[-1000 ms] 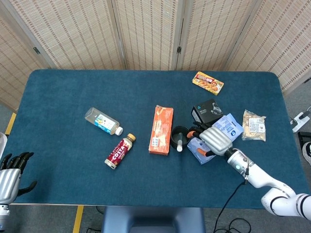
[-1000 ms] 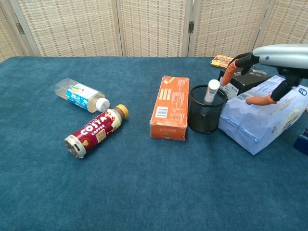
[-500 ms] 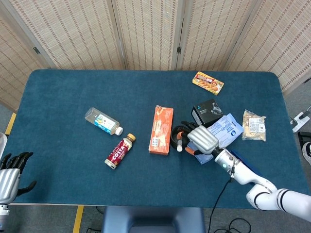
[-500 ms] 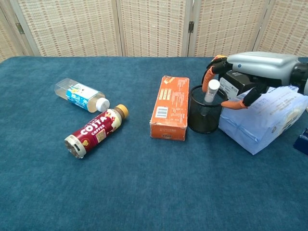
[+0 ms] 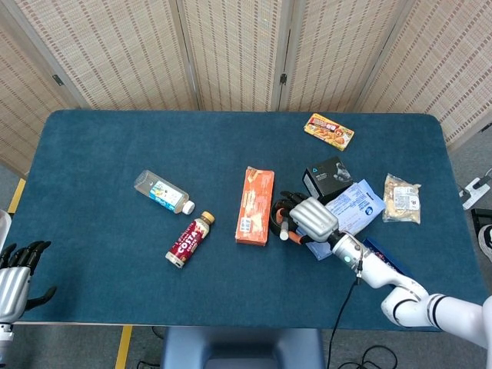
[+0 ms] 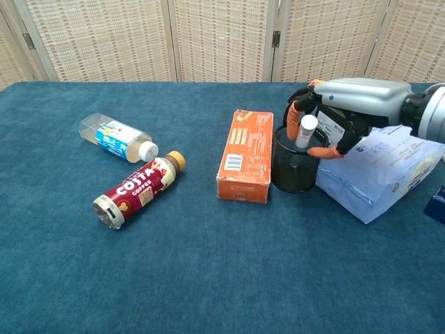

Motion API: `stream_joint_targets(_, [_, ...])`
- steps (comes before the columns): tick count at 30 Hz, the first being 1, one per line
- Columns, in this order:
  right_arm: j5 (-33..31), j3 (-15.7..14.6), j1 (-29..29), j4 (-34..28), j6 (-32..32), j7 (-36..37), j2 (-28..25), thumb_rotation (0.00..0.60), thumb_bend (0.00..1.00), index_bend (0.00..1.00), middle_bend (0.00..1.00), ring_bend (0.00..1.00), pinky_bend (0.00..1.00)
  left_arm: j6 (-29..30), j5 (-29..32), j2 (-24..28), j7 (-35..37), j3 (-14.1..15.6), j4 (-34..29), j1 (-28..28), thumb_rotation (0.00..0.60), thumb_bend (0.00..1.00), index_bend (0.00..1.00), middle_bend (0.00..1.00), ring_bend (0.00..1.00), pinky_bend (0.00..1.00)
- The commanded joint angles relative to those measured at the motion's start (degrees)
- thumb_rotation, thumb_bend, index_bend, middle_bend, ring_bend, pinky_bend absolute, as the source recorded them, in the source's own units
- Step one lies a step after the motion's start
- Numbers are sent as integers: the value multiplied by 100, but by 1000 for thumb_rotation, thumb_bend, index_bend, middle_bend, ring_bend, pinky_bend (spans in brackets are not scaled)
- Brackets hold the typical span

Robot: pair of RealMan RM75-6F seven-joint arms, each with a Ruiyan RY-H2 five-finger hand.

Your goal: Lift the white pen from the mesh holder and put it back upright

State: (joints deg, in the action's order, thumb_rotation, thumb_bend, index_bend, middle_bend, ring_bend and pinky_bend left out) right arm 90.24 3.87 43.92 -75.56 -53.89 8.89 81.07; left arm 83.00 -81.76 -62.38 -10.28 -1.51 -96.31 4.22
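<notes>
The white pen (image 6: 304, 131) stands tilted in the black mesh holder (image 6: 293, 174), its cap above the rim; in the head view the white pen (image 5: 284, 228) shows inside the mesh holder (image 5: 277, 210). My right hand (image 6: 348, 103) hovers at the holder's top, orange-tipped fingers (image 6: 293, 111) left of the cap and the thumb on its right, with small gaps to the pen. From above the right hand (image 5: 311, 217) covers the holder's right side. My left hand (image 5: 15, 277) hangs off the table's near left corner, fingers apart, holding nothing.
An orange box (image 6: 247, 154) lies just left of the holder. A blue-white pouch (image 6: 379, 170) and a black box (image 5: 328, 177) crowd its right. A clear bottle (image 6: 117, 136) and a Costa coffee bottle (image 6: 139, 188) lie further left. Snack packs (image 5: 328, 130) sit at the back right.
My right hand moved left from over the pouch to the holder's top, and its fingers now bracket the pen's cap. The pen and left hand have not moved.
</notes>
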Motion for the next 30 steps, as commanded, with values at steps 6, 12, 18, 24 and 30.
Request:
stream_joint_targets(6, [-32,-3,40,46,15,-29,25,600,332,446,276,88,191,-35,17,-20,-6,-5,18,18,600,249,178,189,202,117])
stream_joint_targets(12, [-49,-11,65,96,15,-10,64,600,344,475,293,95,190,-50,42,-20,-8,-9,25,20,600,250,178,189,202,117])
stream_joint_targets(18, [-54,4,44,138,-99,19,96,600,346,540,334,113,189,-54,52,-27,0,-12,38,21,600,249,178,189,202,117])
stream_joint_targets(24, [-140,199,-199,173,-746,485,149,600,347,641,414,175,192,-27,32,-19,9,-7,29,9,600,249,178,189,202,117])
stream_joint_targets(30, [-356,467,-578,-25,-1457,1685,35,600,347,700,490,226,197,3,-32,10,-11,1,-20,11,600,249,178,188,202,117])
